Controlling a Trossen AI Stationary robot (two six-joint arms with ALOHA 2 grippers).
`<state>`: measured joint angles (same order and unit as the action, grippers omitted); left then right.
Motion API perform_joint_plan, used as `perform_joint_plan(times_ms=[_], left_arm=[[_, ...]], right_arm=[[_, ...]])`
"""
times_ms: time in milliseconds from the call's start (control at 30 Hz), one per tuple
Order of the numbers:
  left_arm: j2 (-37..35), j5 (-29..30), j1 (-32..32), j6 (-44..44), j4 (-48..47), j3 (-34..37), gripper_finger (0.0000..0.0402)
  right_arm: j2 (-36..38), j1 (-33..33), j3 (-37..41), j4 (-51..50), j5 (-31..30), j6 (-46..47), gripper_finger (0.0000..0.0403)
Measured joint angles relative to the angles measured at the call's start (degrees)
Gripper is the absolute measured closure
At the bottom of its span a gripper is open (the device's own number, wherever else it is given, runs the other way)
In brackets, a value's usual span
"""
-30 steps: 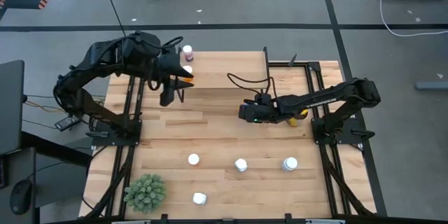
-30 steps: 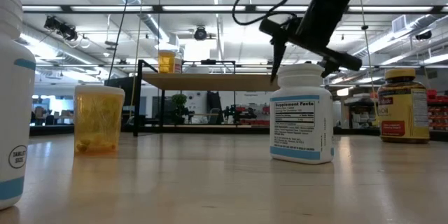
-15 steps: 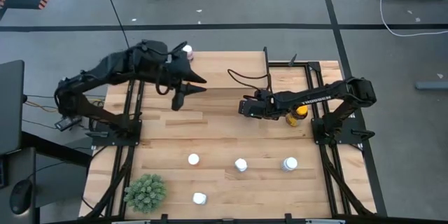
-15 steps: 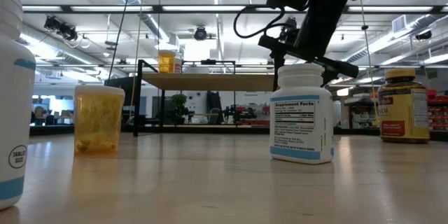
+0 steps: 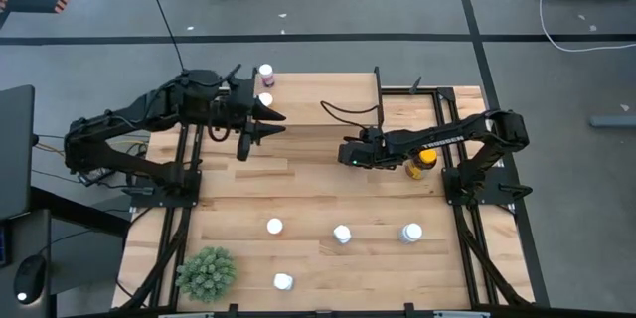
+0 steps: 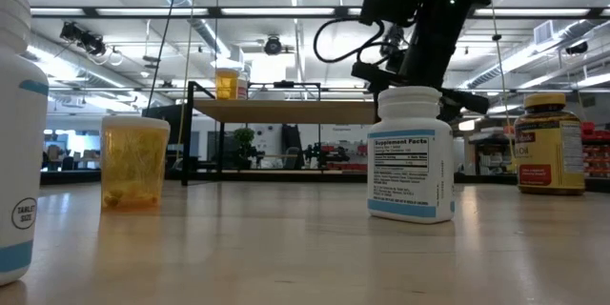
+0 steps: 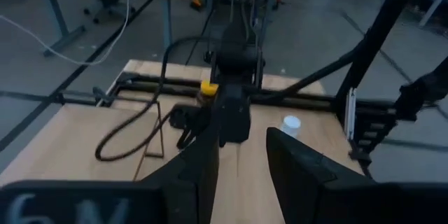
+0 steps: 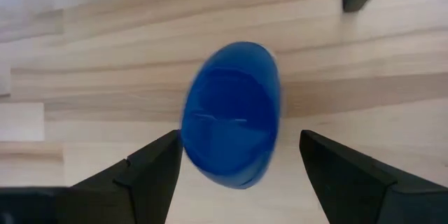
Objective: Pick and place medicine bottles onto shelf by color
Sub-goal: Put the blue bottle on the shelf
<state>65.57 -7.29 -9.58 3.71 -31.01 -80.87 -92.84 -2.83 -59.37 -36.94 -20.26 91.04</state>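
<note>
Blue cap (image 8: pixel 232 115) is what fills the right wrist view, sitting on the light wood surface (image 5: pixel 308 189) with the right claw (image 8: pixel 234 164) hanging over it, fingers (image 8: pixel 154 168) spread wide on either side and not touching it. From above, that right claw (image 5: pixel 350 154) sits around the middle of the surface, and the bottle under it is hidden by the arm.

Left claw (image 5: pixel 266 124) is up in the air over the back left part, just off the shelf's (image 5: pixel 318 89) near edge. Its fingers (image 7: pixel 294 168) are only partly apart and nothing sits between them, so I'd call it open and empty.

Bottle positions:
- pinkish bottle (image 5: pixel 265 75) and another small one (image 5: pixel 263 100) at the shelf's left end; in the low view an orange bottle (image 6: pixel 227 83) stands up there, probably the same one, hard to be sure
- dark amber bottle with a yellow cap (image 5: pixel 425 159) near the right arm's base
- white caps along the front: (image 5: pixel 274 226), (image 5: pixel 342 233), (image 5: pixel 411 231), plus one more (image 5: pixel 284 281) beside the green spiky plant (image 5: pixel 207 271)
</note>
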Motion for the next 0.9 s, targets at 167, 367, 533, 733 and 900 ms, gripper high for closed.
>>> perform_joint_plan(times_ms=[167,367,533,733,900], left_arm=[[-0.47,0.02,0.01,1.17,-0.46,-0.06,0.027],[-0.47,0.12,0.01,3.18,-0.55,-0.06,0.0274],[-0.47,0.13,0.07,3.16,-0.59,-0.06,0.0277],[-0.47,0.13,0.07,3.12,-1.34,-0.06,0.0271],[-0.45,0.13,0.07,3.06,-3.1,-0.06,0.0277]], right_arm=[[-0.76,-0.2,0.0,-0.26,1.76,-0.32,0.0107],[-1.75,-0.18,-0.09,-0.39,1.92,0.29,0.0107],[-2.38,-0.16,-0.02,-0.24,2.09,0.97,0.0107],[-2.38,-0.16,-0.02,-0.12,0.3,1.05,0.0112],[-2.38,-0.03,-0.02,-0.14,-0.84,0.27,0.0139]])
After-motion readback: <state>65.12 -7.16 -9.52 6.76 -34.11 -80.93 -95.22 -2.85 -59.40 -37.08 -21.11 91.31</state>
